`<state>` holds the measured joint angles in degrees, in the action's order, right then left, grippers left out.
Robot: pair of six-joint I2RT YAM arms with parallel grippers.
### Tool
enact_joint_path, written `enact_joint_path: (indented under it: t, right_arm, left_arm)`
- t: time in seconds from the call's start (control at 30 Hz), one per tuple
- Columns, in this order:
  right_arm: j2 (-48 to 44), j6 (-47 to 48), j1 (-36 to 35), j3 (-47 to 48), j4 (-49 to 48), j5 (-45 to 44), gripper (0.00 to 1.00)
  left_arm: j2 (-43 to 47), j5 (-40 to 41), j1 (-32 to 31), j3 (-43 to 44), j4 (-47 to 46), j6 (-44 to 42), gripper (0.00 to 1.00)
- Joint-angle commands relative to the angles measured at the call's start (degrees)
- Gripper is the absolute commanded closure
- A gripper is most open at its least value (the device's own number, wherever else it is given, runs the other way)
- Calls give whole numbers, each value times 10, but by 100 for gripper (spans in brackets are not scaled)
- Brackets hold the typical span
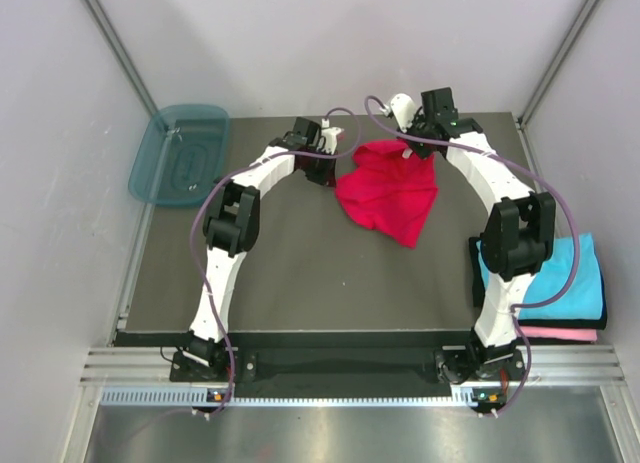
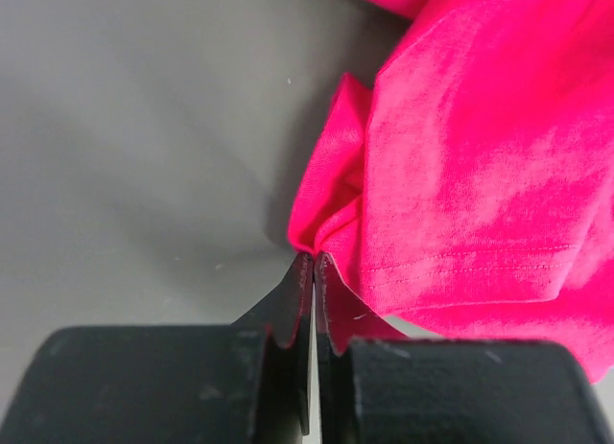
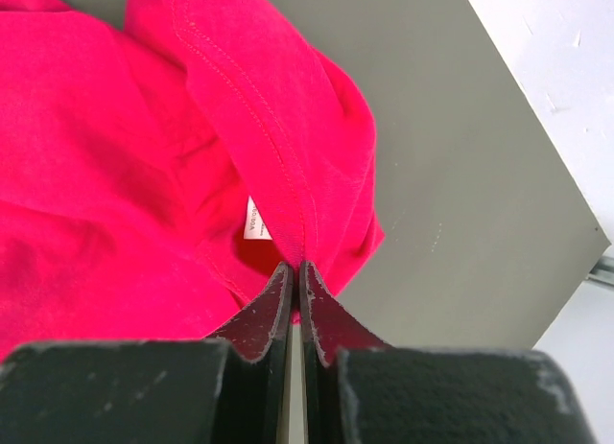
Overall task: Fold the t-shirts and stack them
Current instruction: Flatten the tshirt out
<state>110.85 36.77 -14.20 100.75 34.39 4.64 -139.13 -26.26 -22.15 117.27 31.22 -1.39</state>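
Here the red t-shirt [image 1: 388,193] lies crumpled at the far middle of the table [image 1: 300,283]. Its wide edge is on the far side and it narrows to a point toward the near right, so its long axis runs far to near with a slight slant to the right. The left gripper [image 2: 314,264] has its jaws pressed together on a small fold at the shirt's left edge. The right gripper [image 3: 295,268] is likewise closed tight on a stitched hem, just beside the white tag [image 3: 255,221]. A cyan t-shirt [image 1: 570,273] lies folded on a black and a pink t-shirt [image 1: 560,334] at the near right. The teal tub [image 1: 180,153] sits far left.
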Motion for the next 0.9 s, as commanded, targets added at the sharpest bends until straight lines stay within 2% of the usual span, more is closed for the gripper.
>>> enact_joint_path:
  t: [0.0,0.33,0.5,0.6,0.73,0.87]
  right_arm:
    - [-4,-21,4,23,-8,5,100]
    - [2,-35,2,54,-9,15,100]
    - [-47,-50,7,50,-18,31,100]
    - [-119,-104,30,1,-64,74,100]
    - [-222,-140,65,-124,-119,126,100]
    - [-311,-183,71,-218,-128,136,100]
  left_arm:
    - [49,-27,7,13,-18,2,100]
    - [135,-51,43,-19,-8,2,100]
    - [217,-55,78,-43,6,2,100]
    - [278,-26,109,-35,4,-16,100]
    - [337,-5,141,-13,34,-46,100]
    - [394,-6,148,-55,56,-76,100]
